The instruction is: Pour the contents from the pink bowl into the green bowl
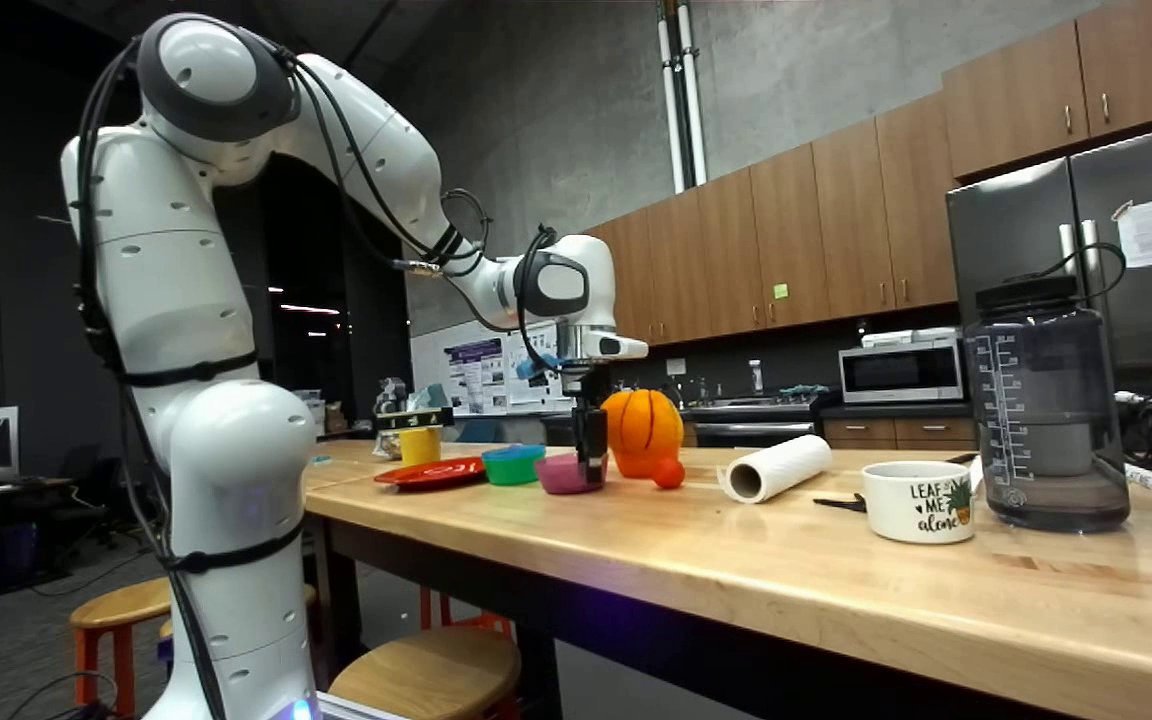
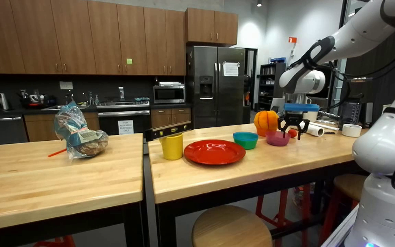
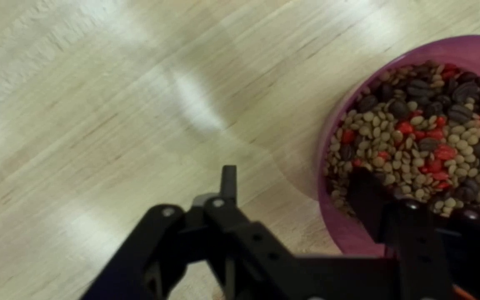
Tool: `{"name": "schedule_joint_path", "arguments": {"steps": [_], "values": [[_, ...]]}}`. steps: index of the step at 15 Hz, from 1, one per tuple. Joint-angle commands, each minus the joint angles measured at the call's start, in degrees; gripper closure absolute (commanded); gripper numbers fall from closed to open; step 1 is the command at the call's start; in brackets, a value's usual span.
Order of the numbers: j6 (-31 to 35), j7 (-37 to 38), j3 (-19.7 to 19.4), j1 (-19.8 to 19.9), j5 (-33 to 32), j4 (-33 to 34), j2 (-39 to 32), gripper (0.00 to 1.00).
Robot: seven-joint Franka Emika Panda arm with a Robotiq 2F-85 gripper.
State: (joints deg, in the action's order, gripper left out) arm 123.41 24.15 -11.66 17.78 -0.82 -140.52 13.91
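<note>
On the wooden table the pink bowl (image 2: 275,140) sits upright, seen in both exterior views. In the wrist view the pink bowl (image 3: 348,235) fills the right side and holds a mix (image 3: 415,146) of lentils, dark beans and red bits. My gripper (image 3: 294,175) is open astride the near rim: one fingertip is over the mix, the other over bare wood outside. Neither finger visibly presses on the wall. Beside the pink bowl stands the green bowl (image 2: 247,143), blue at its top; its inside is hidden. The green bowl (image 1: 513,474) is out of the wrist view.
An orange ribbed ball (image 2: 266,120) and a small red ball (image 1: 668,474) stand close to the gripper. A red plate (image 2: 214,152) lies past the green bowl, near a yellow cup (image 2: 172,147). A paper roll (image 1: 786,467) and white mug (image 1: 896,510) are on the opposite side.
</note>
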Motion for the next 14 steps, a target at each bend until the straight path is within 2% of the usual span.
{"name": "schedule_joint_path", "arguments": {"steps": [1,6,14], "values": [[0.1,0.1,-0.2,0.0,0.1,0.3,-0.3,0.62],[-0.7,-0.2,0.4,-0.8,0.7,0.8,0.2,1.00],[-4.9,-3.1,0.7,-2.6,4.5,3.1,2.5,0.99]]}}
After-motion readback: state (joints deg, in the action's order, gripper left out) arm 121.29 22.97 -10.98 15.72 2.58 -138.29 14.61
